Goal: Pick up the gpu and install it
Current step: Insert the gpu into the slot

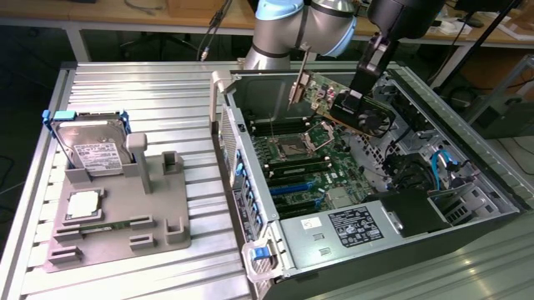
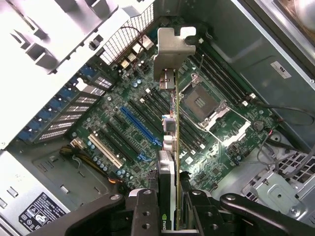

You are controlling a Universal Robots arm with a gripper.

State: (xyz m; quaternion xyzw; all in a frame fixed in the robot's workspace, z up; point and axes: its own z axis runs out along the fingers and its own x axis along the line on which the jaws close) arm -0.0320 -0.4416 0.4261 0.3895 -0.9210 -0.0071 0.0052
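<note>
on the table [image 1: 125, 87], the fixture tray [image 1: 117, 231] lies in the exterior view's lower left. the hard drive [image 1: 92, 147] stands at its upper end, with 1 processor chip [image 1: 84, 205] below it and the memory stick [image 1: 104, 226] lower still. the open case [image 1: 467, 144] lies to the right. inside it, the gpu [image 1: 321, 94], clamped in the gripper [image 1: 357, 103], hangs above the motherboard [image 1: 292, 150].
</note>
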